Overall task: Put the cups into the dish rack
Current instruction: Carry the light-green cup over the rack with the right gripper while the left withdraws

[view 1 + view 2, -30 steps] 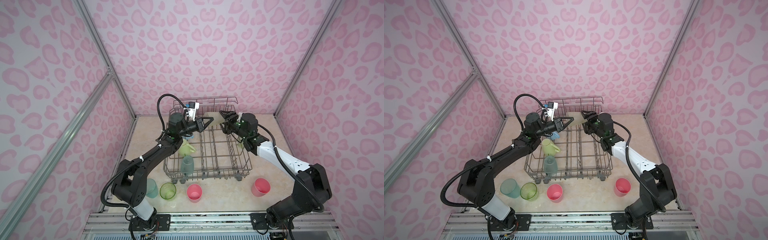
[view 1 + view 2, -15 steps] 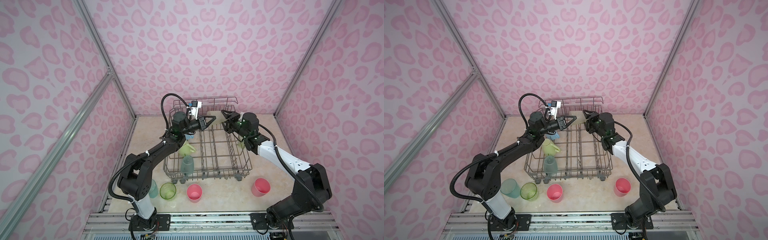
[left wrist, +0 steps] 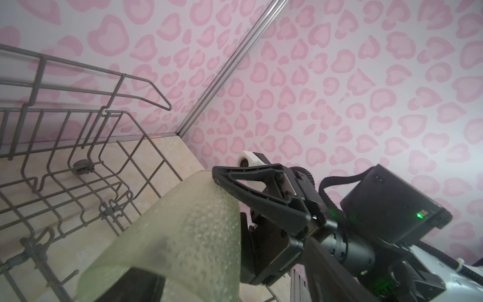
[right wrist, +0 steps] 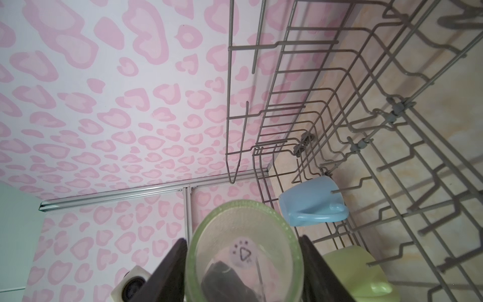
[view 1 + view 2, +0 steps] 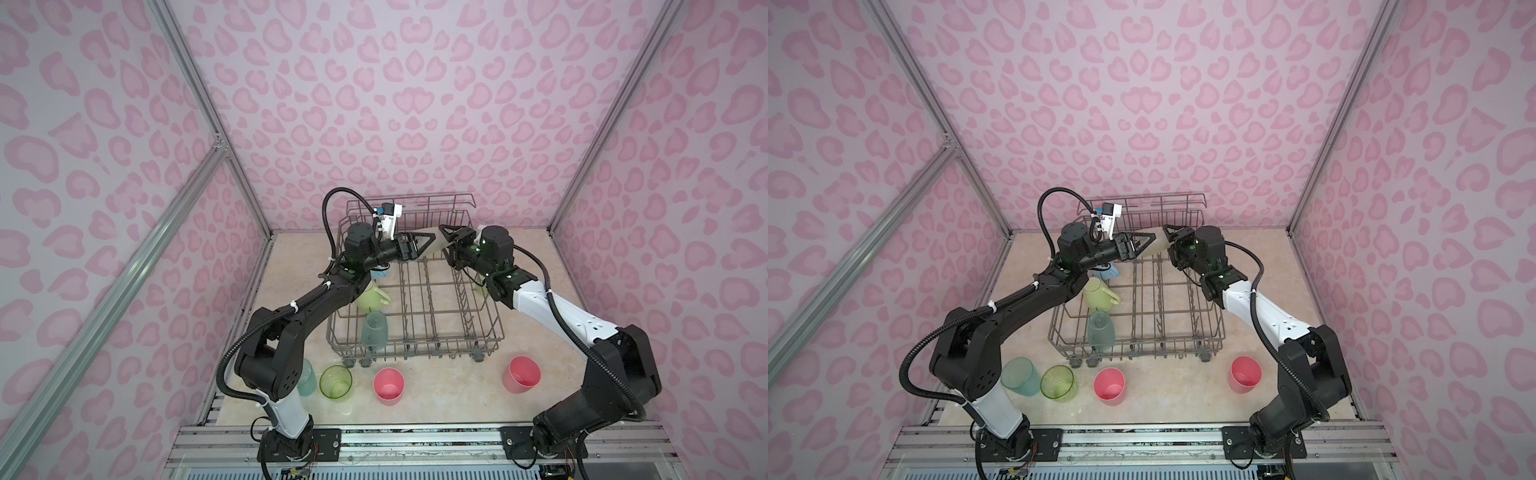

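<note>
In both top views the pale green cup point(image 5: 438, 247) shows only as a sliver between black fingers, its mouth and base covered. The left wrist view cuts it off at the picture's edge; the left gripper point(image 5: 424, 243) appears there only as two dark fingers at the bottom edge, its jaws wide open. The right wrist view cuts off the cup's near end and the fingers point(image 4: 167, 272) of the right gripper point(image 4: 243, 238). The light-blue mug point(image 5: 379, 274) lies mostly under the left arm; the teal cup point(image 5: 307, 380) is half behind that arm's base. A greenish patch point(image 5: 479, 287) behind the right arm is too covered to name. The yellow-green mug point(image 4: 358, 274) runs out of the right wrist view
</note>
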